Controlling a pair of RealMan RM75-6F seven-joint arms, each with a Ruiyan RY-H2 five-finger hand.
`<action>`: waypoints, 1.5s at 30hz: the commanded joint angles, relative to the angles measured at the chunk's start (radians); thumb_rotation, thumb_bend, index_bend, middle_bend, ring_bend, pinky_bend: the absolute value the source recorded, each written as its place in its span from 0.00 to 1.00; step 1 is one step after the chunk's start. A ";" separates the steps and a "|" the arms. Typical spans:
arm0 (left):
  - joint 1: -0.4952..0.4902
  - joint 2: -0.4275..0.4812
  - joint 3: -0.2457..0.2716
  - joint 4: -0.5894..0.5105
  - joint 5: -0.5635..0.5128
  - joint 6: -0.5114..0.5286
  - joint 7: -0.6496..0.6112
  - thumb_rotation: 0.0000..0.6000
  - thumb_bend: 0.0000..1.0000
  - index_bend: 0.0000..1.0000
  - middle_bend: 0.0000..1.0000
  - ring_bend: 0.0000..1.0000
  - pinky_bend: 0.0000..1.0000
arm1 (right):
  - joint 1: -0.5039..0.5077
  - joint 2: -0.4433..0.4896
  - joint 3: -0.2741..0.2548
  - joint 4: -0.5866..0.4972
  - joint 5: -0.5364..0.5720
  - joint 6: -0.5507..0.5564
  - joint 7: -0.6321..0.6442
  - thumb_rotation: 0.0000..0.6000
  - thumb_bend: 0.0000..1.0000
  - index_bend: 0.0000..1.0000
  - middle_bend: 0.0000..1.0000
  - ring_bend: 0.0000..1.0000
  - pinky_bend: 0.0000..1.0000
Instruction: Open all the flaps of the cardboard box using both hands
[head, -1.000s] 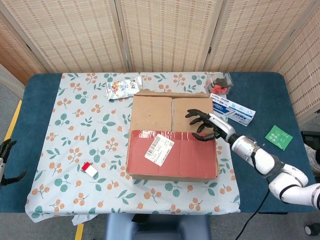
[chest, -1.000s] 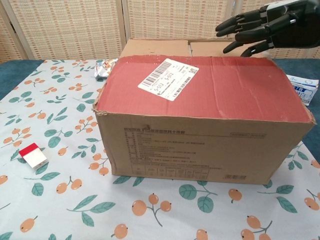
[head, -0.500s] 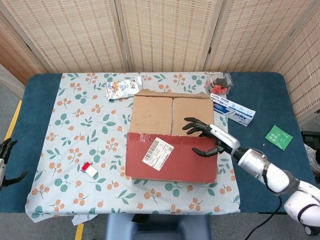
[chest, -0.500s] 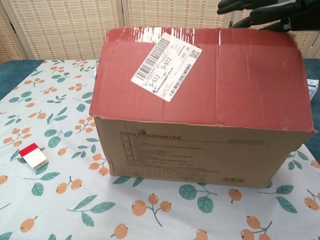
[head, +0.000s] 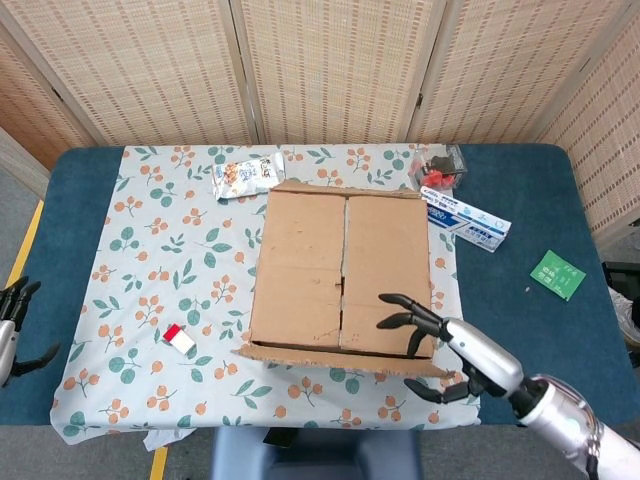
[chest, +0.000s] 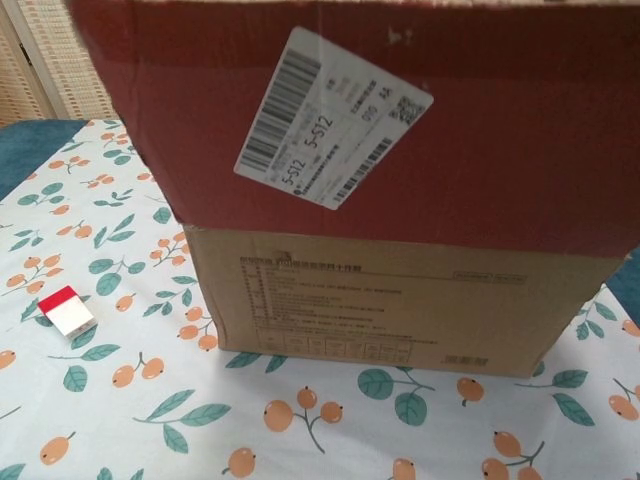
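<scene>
The cardboard box (head: 340, 270) sits mid-table on the floral cloth. Its near red-taped flap (chest: 400, 110) with a white label (chest: 330, 130) stands raised and fills the top of the chest view. In the head view this flap shows only as a thin edge (head: 300, 353) along the near side. Two inner brown flaps (head: 300, 260) lie flat and meet at a centre seam. My right hand (head: 440, 350) is at the box's near right corner, its fingers spread over the raised flap's edge and its thumb on the near side. My left hand (head: 15, 330) hangs off the table's left edge with fingers apart, holding nothing.
A snack packet (head: 245, 177) lies behind the box on the left. A clear container with red items (head: 440, 168) and a white-blue carton (head: 465, 222) lie at the back right. A green card (head: 557, 273) is far right, and a small red-white box (head: 180, 338) near left.
The red flap has swung up from flat on the box to standing toward the near side. My right hand has travelled with it from the box's middle to its near right corner.
</scene>
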 joint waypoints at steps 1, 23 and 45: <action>0.001 0.000 0.002 -0.004 0.004 0.004 0.007 1.00 0.32 0.00 0.02 0.03 0.03 | -0.095 0.034 -0.087 -0.036 -0.111 0.068 -0.110 1.00 0.43 0.19 0.06 0.20 0.42; 0.006 0.025 -0.008 0.001 0.002 -0.001 -0.144 1.00 0.32 0.00 0.00 0.03 0.02 | 0.097 -0.371 0.236 0.018 0.404 -0.153 -1.343 0.87 0.42 0.55 0.00 0.00 0.00; 0.012 0.047 -0.014 0.047 -0.014 -0.026 -0.259 1.00 0.32 0.00 0.00 0.01 0.00 | 0.508 -0.704 0.297 0.330 0.952 -0.228 -1.793 0.48 0.31 0.75 0.06 0.00 0.00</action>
